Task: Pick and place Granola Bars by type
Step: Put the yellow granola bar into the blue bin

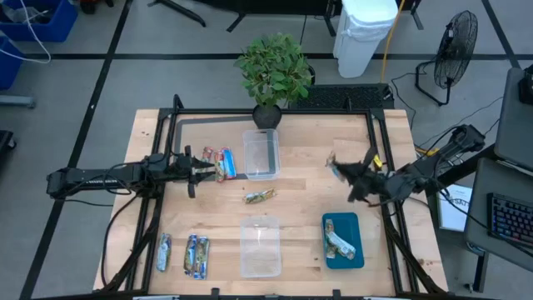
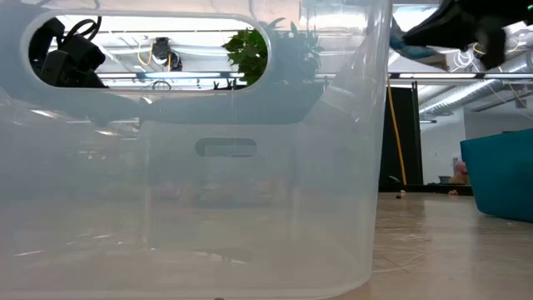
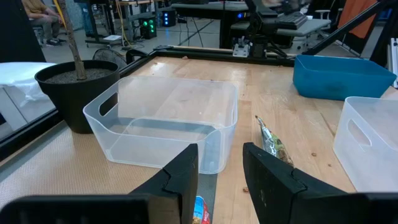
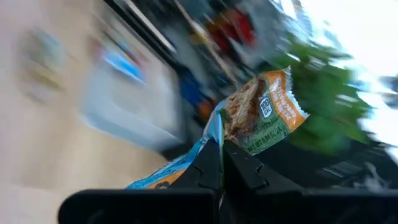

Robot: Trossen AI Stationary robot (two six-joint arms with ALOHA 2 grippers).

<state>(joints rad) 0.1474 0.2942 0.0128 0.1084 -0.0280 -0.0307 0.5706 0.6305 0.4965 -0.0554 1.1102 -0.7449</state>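
A granola bar (image 4: 264, 115) is being held by the right pincer (image 1: 343, 172), clenched around its middle, up in the air between the far tub (image 1: 260, 153) and the teal tray (image 1: 343, 242). The bar could be flung off or dropped short of the tray during a fast swing. Two bars (image 1: 339, 237) are already lying in the tray; a hard drop could knock them out.

The left pincer (image 1: 200, 167) is being kept parted, holding nothing, just beside the red-blue bars (image 1: 221, 163) left of the far tub. These could be nudged or pinched together as a pair. One greenish bar (image 1: 259, 196) is lying on the table (image 1: 300, 208) below the far tub, and three more bars (image 1: 185, 253) to the left of the near tub (image 1: 260, 246).
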